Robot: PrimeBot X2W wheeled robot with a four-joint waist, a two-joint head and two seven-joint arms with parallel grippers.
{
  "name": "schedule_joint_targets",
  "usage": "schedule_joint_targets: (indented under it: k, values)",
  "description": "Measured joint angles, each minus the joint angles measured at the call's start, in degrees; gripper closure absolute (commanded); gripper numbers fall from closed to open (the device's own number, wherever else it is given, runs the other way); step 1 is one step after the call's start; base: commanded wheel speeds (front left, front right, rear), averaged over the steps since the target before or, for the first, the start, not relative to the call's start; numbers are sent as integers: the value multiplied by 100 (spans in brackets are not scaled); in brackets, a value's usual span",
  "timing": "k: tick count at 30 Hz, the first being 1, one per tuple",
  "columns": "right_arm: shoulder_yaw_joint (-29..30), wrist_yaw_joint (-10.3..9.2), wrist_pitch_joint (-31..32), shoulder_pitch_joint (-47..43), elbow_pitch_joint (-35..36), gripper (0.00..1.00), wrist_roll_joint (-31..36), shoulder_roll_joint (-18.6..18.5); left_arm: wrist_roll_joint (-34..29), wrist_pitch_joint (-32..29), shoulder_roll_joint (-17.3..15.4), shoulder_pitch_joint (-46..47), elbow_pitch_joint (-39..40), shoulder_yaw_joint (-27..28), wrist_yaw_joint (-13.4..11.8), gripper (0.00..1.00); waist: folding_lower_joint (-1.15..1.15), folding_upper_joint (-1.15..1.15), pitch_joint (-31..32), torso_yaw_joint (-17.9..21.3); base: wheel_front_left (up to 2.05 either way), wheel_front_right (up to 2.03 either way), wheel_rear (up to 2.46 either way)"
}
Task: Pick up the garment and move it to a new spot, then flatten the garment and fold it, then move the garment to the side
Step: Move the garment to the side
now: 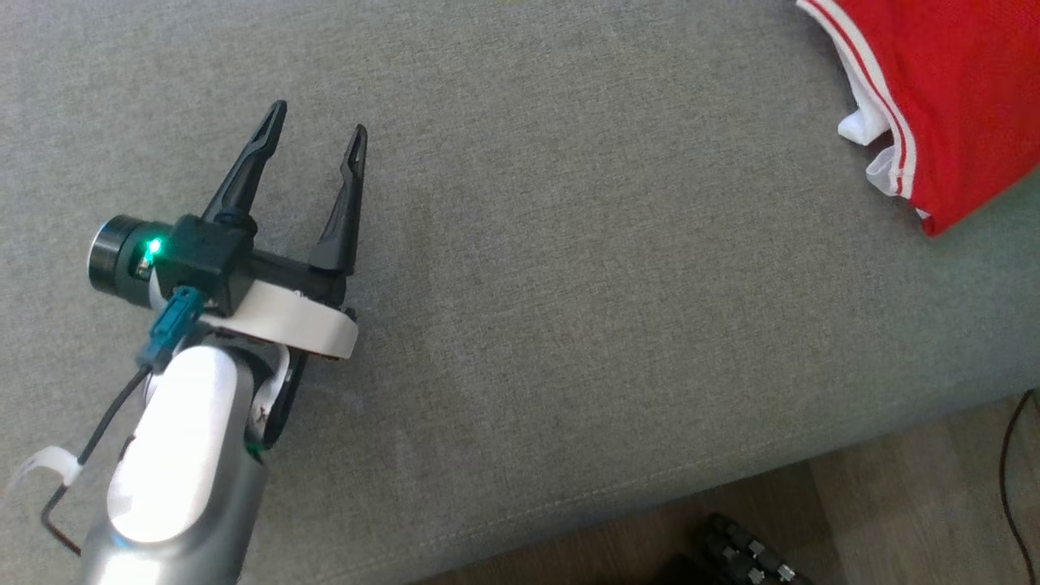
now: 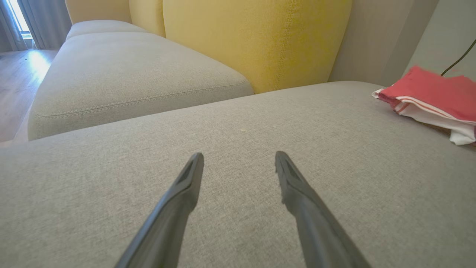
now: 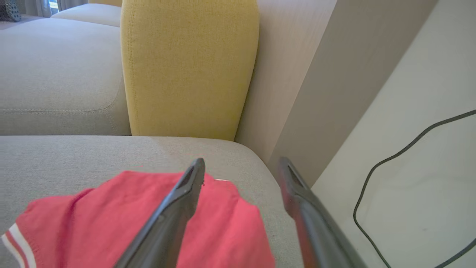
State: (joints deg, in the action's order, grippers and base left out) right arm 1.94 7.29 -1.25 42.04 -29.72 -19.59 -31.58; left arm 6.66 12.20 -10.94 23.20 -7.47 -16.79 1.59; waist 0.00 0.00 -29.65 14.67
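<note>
On the left, our left gripper (image 1: 318, 130) stands with fingers apart and empty over the grey sofa cushion (image 1: 569, 284). The head view places the garment (image 1: 959, 97) at the cushion's far right: red, bunched, with white striped trim. Our right wrist view adds the right gripper (image 3: 241, 163), fingers spread over the garment, a yellow backrest (image 3: 189, 67) and a black cable (image 3: 372, 186).
</note>
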Motion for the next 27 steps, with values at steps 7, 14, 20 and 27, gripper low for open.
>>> schedule_joint_targets:
  k: [7, 14, 20, 27]
  values:
    - [407, 0, -282, -542, 584, 0, 51, 606, 74, 9, -23, -66, -14, 2, -18, 0, 0, 0, 220, -30, 0, 0, 0]
    - [535, 0, -491, -1725, 1630, 0, 242, 1624, 238, 74, 4, -402, -70, 78, -189, 0, 0, 0, 630, -94, 0, 0, 0]
    - [371, 0, -644, -2329, 2208, 0, 341, 2140, 345, 113, 44, -523, -107, 107, -261, 0, 0, 0, 869, -239, 0, 0, 0]
    - [104, 0, -635, -2693, 2639, 0, 684, 2507, 511, 159, 153, -741, -192, 211, -371, 0, 0, 0, 1137, -579, 0, 0, 0]
